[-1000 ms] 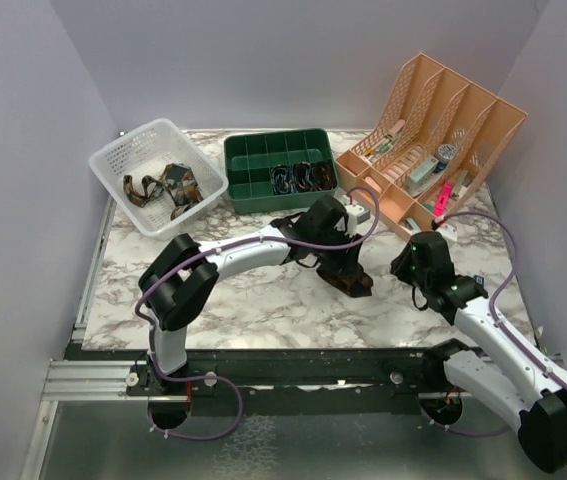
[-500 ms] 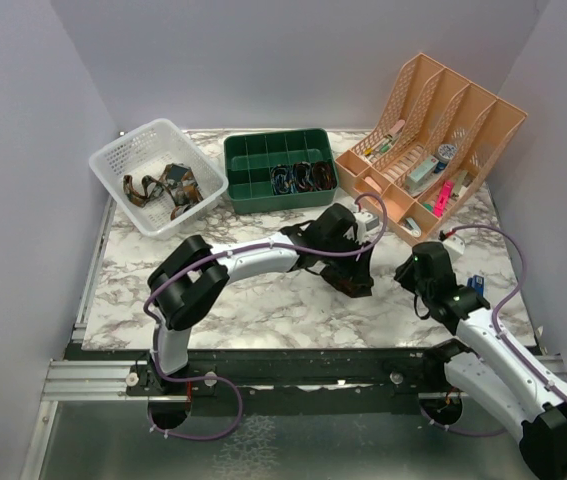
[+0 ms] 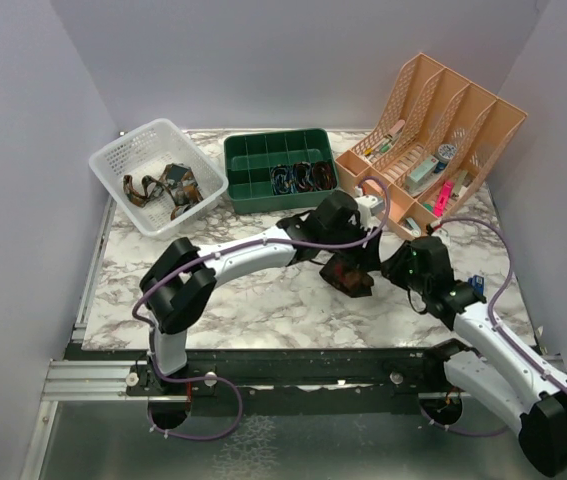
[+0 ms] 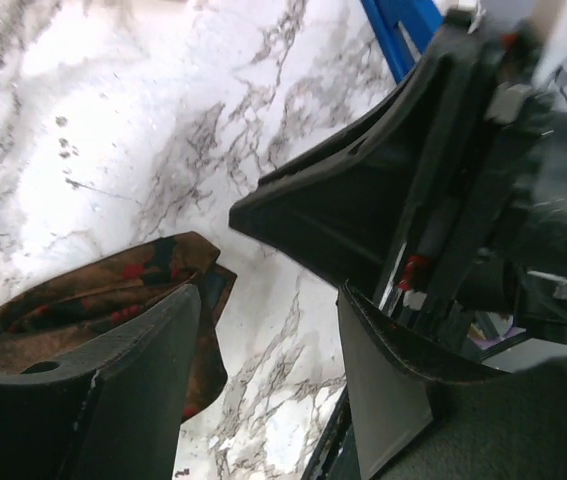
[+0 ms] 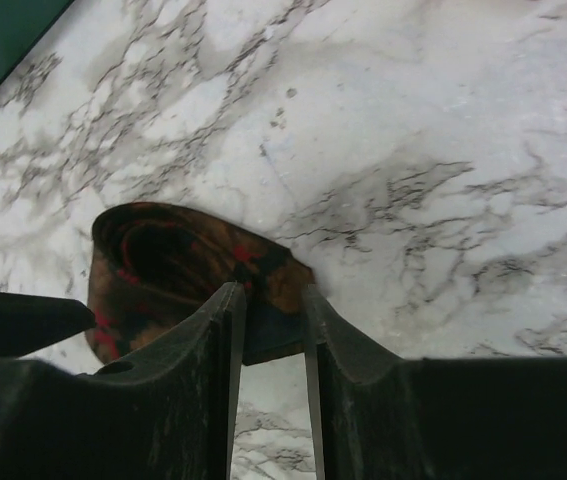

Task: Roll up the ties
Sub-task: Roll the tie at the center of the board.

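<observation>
A rolled dark brown tie (image 3: 349,276) with reddish spots lies on the marble table (image 3: 253,300) at the centre. My left gripper (image 3: 351,254) hovers just behind it, jaws partly open; in the left wrist view (image 4: 268,300) the tie (image 4: 83,300) lies by the left finger (image 4: 123,390). My right gripper (image 3: 399,268) is at the roll's right side. In the right wrist view (image 5: 270,292) its jaws stand narrowly apart above the tie's loose end (image 5: 263,325), with the roll (image 5: 163,265) just beyond. More loose ties (image 3: 168,186) lie in the white basket (image 3: 123,155).
A green divided tray (image 3: 253,155) behind holds rolled ties (image 3: 299,177) in its front cells. A peach desk organizer (image 3: 463,110) with small items stands at the back right. The two arms are close together over the table's centre.
My right gripper has moved left and in to the rolled tie's loose end. My left gripper has shifted slightly back and up from the roll.
</observation>
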You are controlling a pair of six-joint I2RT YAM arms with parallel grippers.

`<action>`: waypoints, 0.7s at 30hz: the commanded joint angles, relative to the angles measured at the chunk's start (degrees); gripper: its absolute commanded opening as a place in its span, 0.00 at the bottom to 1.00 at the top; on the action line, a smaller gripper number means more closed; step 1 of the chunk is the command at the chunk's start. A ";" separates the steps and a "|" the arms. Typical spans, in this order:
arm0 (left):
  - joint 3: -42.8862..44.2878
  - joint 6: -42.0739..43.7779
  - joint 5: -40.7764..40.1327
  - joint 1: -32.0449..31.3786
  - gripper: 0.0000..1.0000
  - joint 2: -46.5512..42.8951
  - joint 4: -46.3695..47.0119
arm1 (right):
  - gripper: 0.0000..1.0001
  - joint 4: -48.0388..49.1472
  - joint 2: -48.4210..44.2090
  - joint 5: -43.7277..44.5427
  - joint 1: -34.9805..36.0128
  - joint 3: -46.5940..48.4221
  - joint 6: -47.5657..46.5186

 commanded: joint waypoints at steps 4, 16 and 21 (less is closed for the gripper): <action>-7.21 0.57 -9.60 3.25 0.66 -11.41 -1.46 | 0.32 12.28 2.74 -18.79 -0.19 0.85 -2.85; -21.09 0.39 -0.94 16.27 0.78 -17.74 5.17 | 0.33 23.32 18.68 -36.38 -0.14 6.45 -5.08; -23.64 -1.63 -0.36 17.80 0.85 -18.02 9.43 | 0.37 20.10 21.89 -39.52 -0.09 7.94 -7.33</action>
